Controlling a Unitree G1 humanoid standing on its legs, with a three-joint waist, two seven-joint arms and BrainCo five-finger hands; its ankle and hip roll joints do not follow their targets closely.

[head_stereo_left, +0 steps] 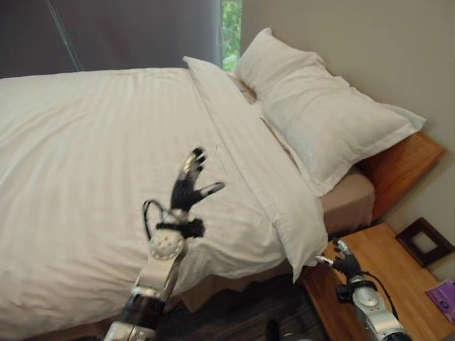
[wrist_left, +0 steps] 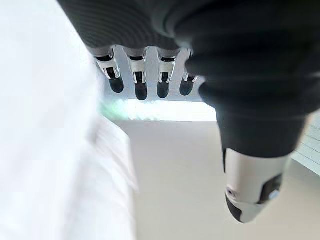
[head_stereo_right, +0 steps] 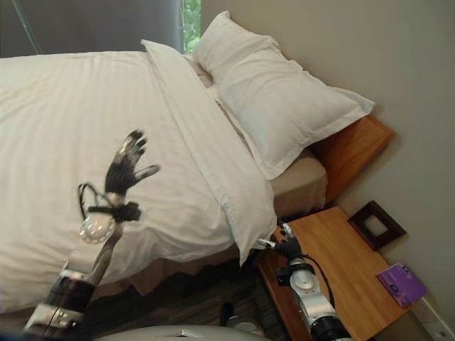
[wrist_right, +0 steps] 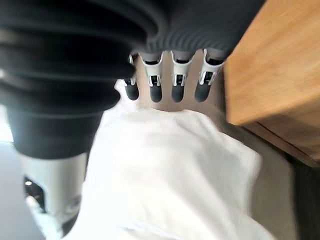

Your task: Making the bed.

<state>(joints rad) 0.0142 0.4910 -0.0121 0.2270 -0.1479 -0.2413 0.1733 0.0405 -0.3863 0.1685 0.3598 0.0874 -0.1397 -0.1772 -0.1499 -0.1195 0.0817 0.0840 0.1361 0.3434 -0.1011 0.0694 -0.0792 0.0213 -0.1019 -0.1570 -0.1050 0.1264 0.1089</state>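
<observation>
Over the bed, our left hand [head_stereo_left: 188,188] hovers, fingers spread; right hand [head_stereo_left: 346,264], fingers straight, should pinch the duvet [head_stereo_left: 106,149] corner squarely.

Wooden nightstand [head_stereo_right: 334,263], picture frame [head_stereo_right: 376,224], purple booklet [head_stereo_right: 402,282]

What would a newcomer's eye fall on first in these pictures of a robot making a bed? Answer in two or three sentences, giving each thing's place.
First the white duvet spread across the bed, its top edge folded back in a band towards the big white pillow against the wooden headboard. Next the left hand, fingers spread above the duvet. Then the right hand, low by the duvet's hanging corner, beside the wooden bedside table.
</observation>
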